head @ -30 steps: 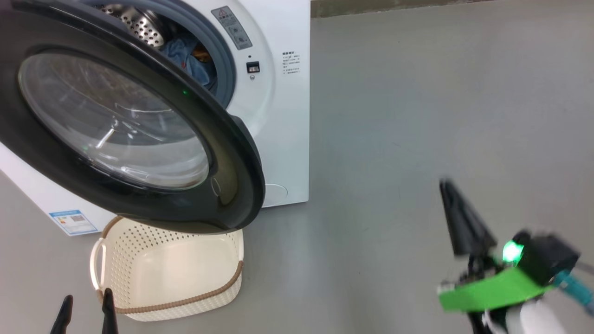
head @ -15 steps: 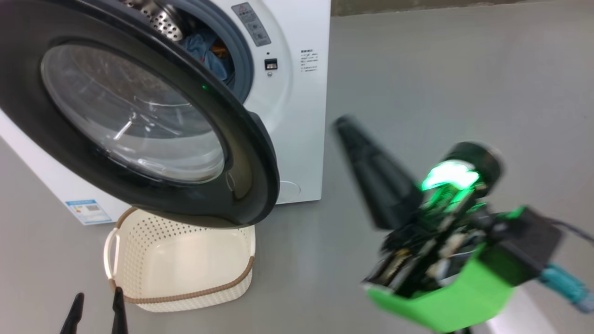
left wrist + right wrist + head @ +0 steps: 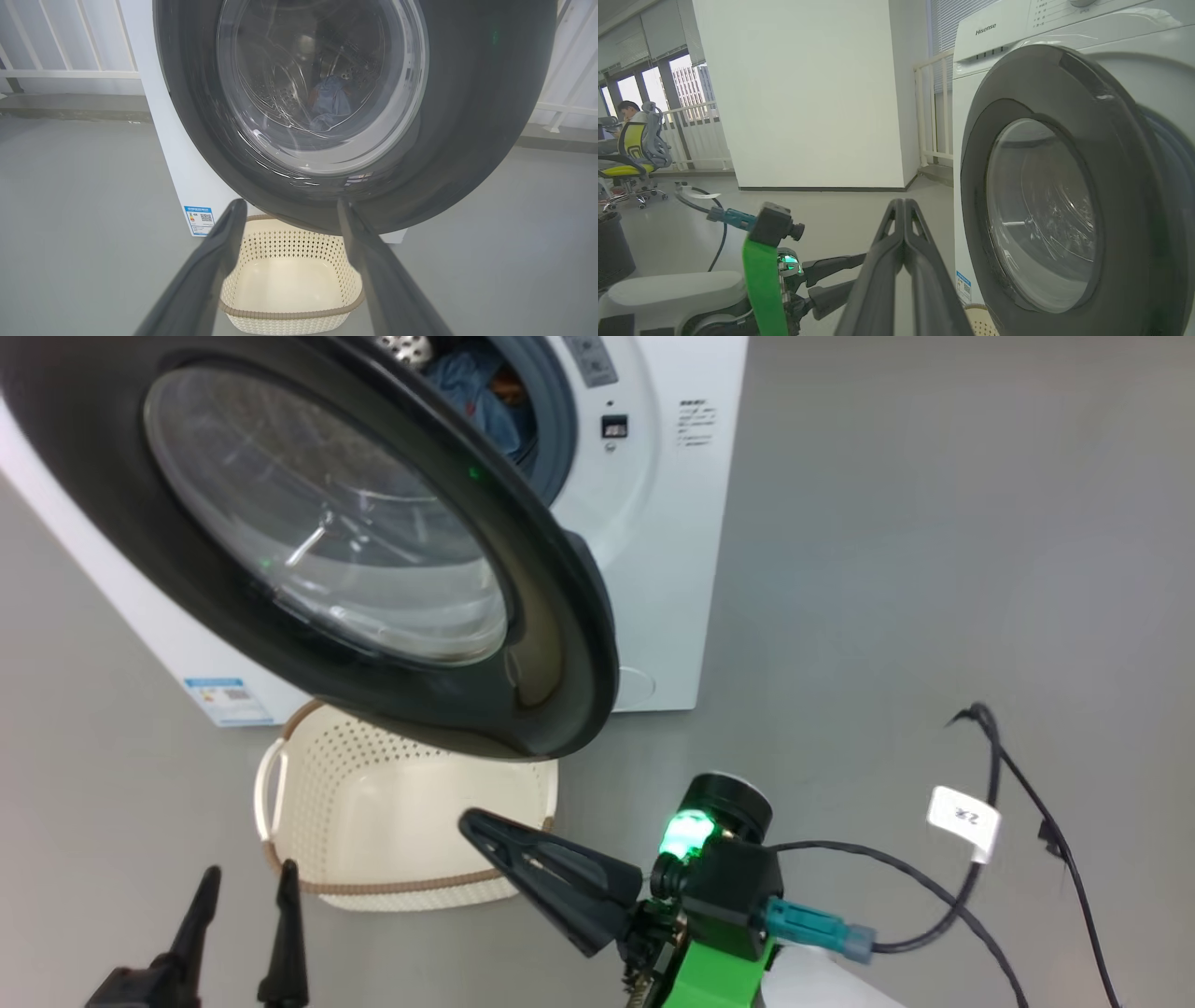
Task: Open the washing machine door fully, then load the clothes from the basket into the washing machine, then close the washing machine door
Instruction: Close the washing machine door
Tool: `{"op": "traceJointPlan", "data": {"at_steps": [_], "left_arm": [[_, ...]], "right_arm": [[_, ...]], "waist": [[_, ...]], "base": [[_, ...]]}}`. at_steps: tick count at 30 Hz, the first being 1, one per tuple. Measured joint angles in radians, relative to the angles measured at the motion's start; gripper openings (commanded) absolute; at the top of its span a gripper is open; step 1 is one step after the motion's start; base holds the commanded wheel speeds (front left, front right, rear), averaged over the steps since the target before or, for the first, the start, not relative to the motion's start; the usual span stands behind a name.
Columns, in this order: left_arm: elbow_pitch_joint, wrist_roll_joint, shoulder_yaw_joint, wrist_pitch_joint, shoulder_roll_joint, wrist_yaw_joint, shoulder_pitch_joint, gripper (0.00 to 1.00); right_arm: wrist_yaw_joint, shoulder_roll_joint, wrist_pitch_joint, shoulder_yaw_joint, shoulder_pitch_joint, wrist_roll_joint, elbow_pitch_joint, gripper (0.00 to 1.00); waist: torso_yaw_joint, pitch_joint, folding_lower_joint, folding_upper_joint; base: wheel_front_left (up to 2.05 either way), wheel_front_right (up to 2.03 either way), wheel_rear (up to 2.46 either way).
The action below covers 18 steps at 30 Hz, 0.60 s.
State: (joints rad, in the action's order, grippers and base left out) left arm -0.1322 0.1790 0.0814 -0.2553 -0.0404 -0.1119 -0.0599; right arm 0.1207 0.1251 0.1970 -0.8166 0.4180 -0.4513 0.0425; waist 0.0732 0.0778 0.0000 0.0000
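The washing machine [image 3: 667, 569] stands with its black-rimmed door [image 3: 327, 523] swung out over the basket [image 3: 411, 821], whose cream inside is bare. Light blue clothes [image 3: 471, 383] lie in the drum, and they also show through the door glass [image 3: 329, 100]. My right gripper [image 3: 469, 821] is shut on nothing and points left, its tip just below the door's lower edge at the basket's right corner; its closed fingertips [image 3: 903, 205] sit in front of the door [image 3: 1041, 210]. My left gripper [image 3: 245, 887] is open before the basket [image 3: 289, 289], fingers [image 3: 229, 233] apart.
A black cable [image 3: 990, 784] with a white tag [image 3: 962, 817] hangs from my right wrist camera above the grey floor at the right. The right wrist view shows my left arm's green mount [image 3: 761, 266], a white wall, a black bin [image 3: 612, 247] and a seated person [image 3: 628, 112] far off.
The head camera has shifted, so the machine sits further right in view. My shut right gripper has swung from the far right to the middle, now pointing left under the door's edge.
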Motion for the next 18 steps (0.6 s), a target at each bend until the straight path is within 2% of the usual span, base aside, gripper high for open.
{"op": "traceJointPlan", "data": {"at_steps": [9, 18], "left_arm": [[0.012, 0.023, -0.055, 0.0, 0.001, 0.003, 0.067, 1.0], [0.019, 0.041, -0.096, 0.0, 0.002, 0.011, 0.124, 1.0]], "right_arm": [[0.0, 0.031, 0.029, 0.012, 0.038, -0.004, -0.2, 0.0], [0.0, 0.043, 0.044, 0.095, 0.109, -0.002, -0.291, 0.0]], "waist": [[0.061, 0.076, 0.0001, 0.0], [0.111, 0.162, 0.0, 0.0]], "base": [[0.0, 0.0, 0.0], [0.0, 0.0, 0.0]]}}
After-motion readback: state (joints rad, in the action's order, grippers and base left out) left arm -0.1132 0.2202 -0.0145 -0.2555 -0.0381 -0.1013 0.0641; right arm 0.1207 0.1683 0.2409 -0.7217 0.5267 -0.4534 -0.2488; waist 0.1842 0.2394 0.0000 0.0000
